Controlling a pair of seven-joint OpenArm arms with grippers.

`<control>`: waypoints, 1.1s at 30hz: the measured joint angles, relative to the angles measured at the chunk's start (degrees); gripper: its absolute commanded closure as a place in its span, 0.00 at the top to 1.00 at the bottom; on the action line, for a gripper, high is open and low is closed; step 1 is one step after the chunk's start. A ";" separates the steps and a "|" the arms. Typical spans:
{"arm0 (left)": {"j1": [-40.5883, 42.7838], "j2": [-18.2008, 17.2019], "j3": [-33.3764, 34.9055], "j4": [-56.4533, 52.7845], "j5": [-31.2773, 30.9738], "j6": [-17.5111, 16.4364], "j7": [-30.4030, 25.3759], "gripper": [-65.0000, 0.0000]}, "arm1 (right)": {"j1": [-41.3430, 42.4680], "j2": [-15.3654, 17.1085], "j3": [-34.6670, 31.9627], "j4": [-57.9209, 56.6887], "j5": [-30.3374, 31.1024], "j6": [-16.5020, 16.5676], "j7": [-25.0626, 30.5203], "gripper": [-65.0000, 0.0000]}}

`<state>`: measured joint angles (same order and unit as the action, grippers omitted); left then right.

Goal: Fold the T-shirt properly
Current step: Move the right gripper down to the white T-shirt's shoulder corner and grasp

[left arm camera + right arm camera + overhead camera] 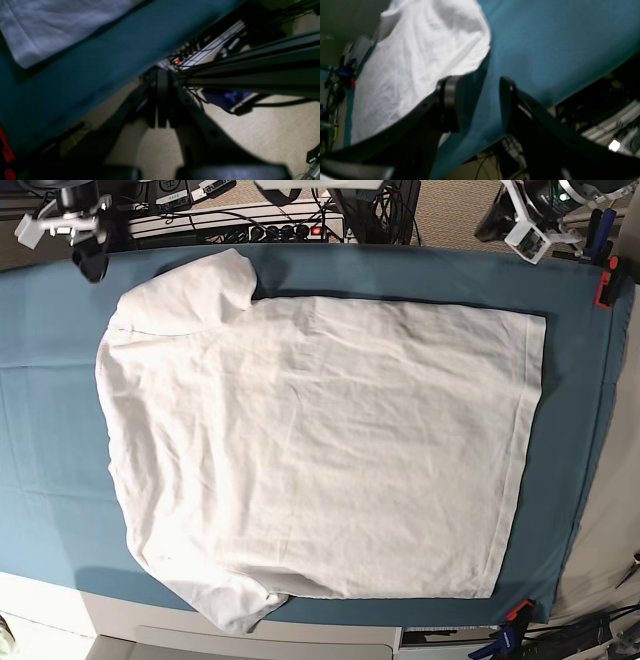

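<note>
The white T-shirt [310, 440] lies spread flat and wrinkled on the teal table cloth [40, 400], neck to the left and hem to the right. One sleeve [215, 280] is at the back left and the other [235, 600] hangs at the front edge. My right gripper [477, 105] is open and empty above bare cloth, just beside the back sleeve [425, 50]; in the base view it [90, 258] is at the back left corner. My left gripper [162, 100] looks shut and empty, off the table's back edge over the floor, with a shirt corner [45, 30] near it.
A power strip [290, 228] with a red light and cables runs behind the table's back edge. A black frame beam [262, 67] crosses by the left gripper. Orange and blue clamps [603, 285] [510, 620] hold the cloth at the right corners.
</note>
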<state>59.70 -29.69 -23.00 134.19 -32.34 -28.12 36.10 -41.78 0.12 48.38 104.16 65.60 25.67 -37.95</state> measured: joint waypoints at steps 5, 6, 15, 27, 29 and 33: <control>-0.55 0.00 0.00 0.00 0.22 0.00 -0.07 0.00 | 4.76 0.00 -0.02 -0.02 -1.11 -0.11 -3.19 0.37; -0.55 0.00 0.02 0.00 0.20 0.00 -0.07 0.00 | 5.29 -0.02 -0.02 -0.02 -1.14 0.09 -3.28 0.37; -0.55 -0.02 0.02 0.00 0.20 -0.02 -0.07 0.00 | 8.68 -0.13 -2.05 -0.87 -2.27 1.14 -4.72 0.37; -0.55 -0.02 0.02 0.00 2.34 -0.02 -0.07 0.00 | 11.63 -0.15 -5.51 -9.07 1.51 7.43 -7.30 0.37; -0.55 -0.02 0.02 0.00 2.34 -0.02 -0.07 0.00 | 11.63 -0.13 -5.51 -9.03 3.32 8.92 -8.94 0.37; -0.55 -0.02 0.02 0.00 2.34 0.00 -0.07 0.00 | 11.61 -0.15 -5.51 -9.03 4.42 9.97 -11.15 0.37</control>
<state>59.16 -29.71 -22.98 134.19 -30.00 -28.12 36.03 -30.17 -0.03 42.87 95.13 70.02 35.64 -49.10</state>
